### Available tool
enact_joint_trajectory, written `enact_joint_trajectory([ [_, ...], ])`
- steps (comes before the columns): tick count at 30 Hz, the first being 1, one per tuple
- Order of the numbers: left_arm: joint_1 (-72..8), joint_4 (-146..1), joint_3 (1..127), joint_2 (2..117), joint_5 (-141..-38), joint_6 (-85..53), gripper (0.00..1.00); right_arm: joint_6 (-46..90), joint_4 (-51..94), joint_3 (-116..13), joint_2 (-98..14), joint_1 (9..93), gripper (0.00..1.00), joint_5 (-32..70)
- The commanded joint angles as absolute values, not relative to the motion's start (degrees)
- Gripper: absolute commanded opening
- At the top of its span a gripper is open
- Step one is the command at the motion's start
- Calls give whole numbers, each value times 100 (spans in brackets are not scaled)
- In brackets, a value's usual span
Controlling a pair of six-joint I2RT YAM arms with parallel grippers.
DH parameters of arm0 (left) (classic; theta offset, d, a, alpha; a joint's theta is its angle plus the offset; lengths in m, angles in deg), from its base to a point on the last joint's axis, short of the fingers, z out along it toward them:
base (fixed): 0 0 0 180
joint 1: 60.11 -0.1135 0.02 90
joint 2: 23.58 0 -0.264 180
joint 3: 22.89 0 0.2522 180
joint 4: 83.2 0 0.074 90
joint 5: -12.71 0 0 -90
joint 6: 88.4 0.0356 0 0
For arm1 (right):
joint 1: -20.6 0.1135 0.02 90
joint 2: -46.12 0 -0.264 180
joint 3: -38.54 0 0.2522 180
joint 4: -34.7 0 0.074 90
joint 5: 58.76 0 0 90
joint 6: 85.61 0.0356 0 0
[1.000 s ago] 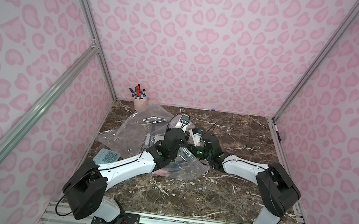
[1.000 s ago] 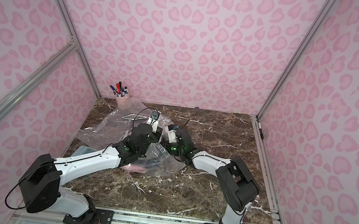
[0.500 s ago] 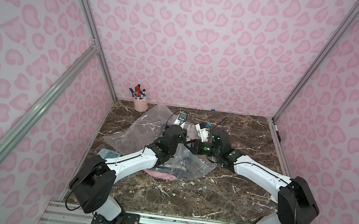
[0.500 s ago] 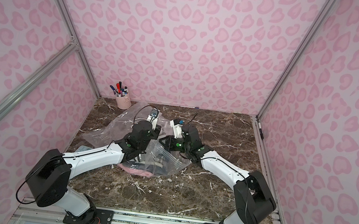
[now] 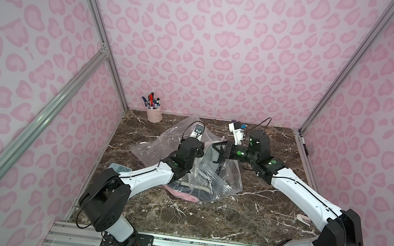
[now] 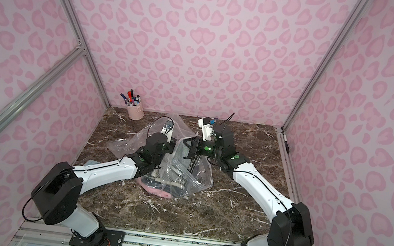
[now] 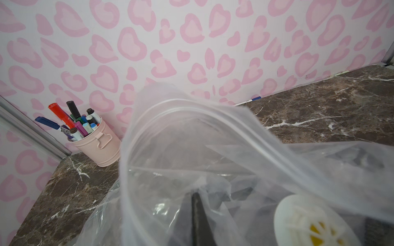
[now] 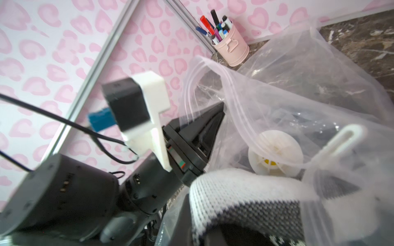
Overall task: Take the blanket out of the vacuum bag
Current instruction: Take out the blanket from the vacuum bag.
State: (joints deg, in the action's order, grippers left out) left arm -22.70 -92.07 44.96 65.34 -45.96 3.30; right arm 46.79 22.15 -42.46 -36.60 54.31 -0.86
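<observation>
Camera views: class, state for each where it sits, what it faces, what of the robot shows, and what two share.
Top views: high behind the arm bases, looking down on the table; both arms whole.
Left wrist: on its arm, faces the back wall over the vacuum bag; left gripper tip.
Right wrist: on its arm, faces across the blanket; the left arm shows.
Shared: both wrist views show the valve cap.

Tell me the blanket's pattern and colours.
The blanket is a knit in white and dark navy, with speckled stitch bands. It shows best in the right wrist view.
</observation>
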Motion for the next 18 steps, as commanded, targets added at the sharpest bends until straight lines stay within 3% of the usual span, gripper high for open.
enact_joint_trajectory([
  [1, -2271, -9097, 4457, 6571, -4610, 335, 4, 4791, 3102, -4512, -3531, 5319, 0, -410],
  [18, -2208, -9069, 4694, 6865, -5385, -9, 4, 5979, 4193, -4189, -2900, 4880, 0, -503],
])
